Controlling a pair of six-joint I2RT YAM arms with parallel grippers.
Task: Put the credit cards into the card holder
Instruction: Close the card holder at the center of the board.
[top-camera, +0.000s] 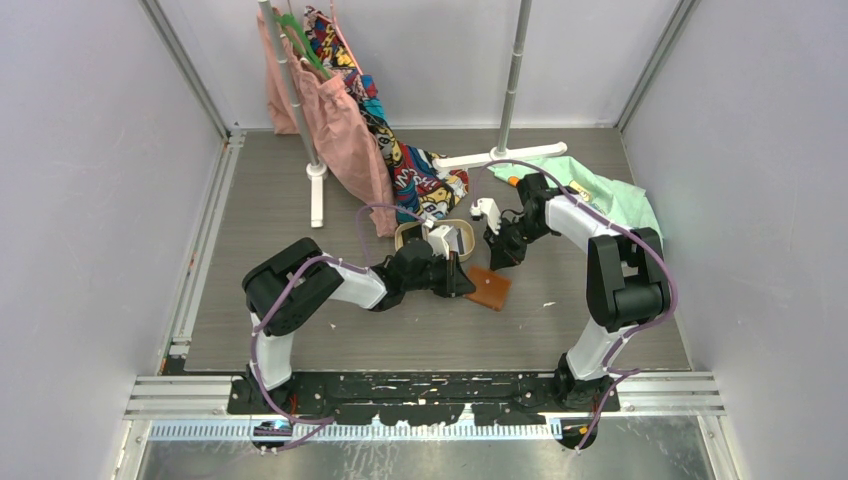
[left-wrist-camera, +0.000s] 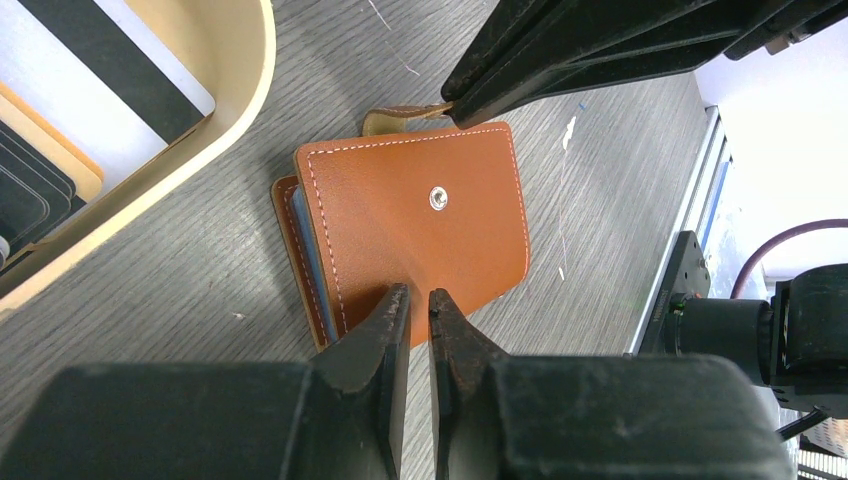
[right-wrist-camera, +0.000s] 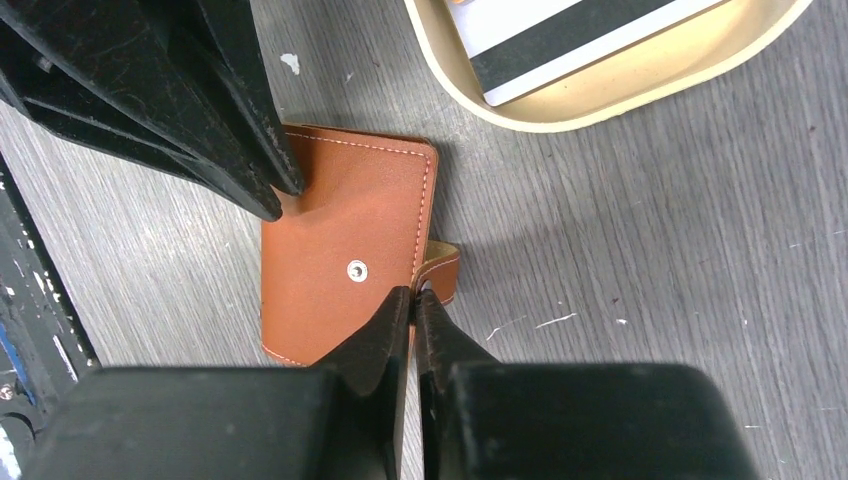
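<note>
— Where is the card holder (left-wrist-camera: 420, 230)?
— Flat on the table (left-wrist-camera: 620, 220), between the two hands. The left hand (left-wrist-camera: 420, 300) has its fingertips on the edge nearest it. The right hand (right-wrist-camera: 412, 300) meets the opposite edge, facing the left one.
— And the tray (left-wrist-camera: 255, 60)?
— Ahead and to the left of the left hand, near the card holder but apart from it. From the right hand it lies ahead and to the left.
— The cards (left-wrist-camera: 150, 70)?
— In the tray, overlapping.
</note>
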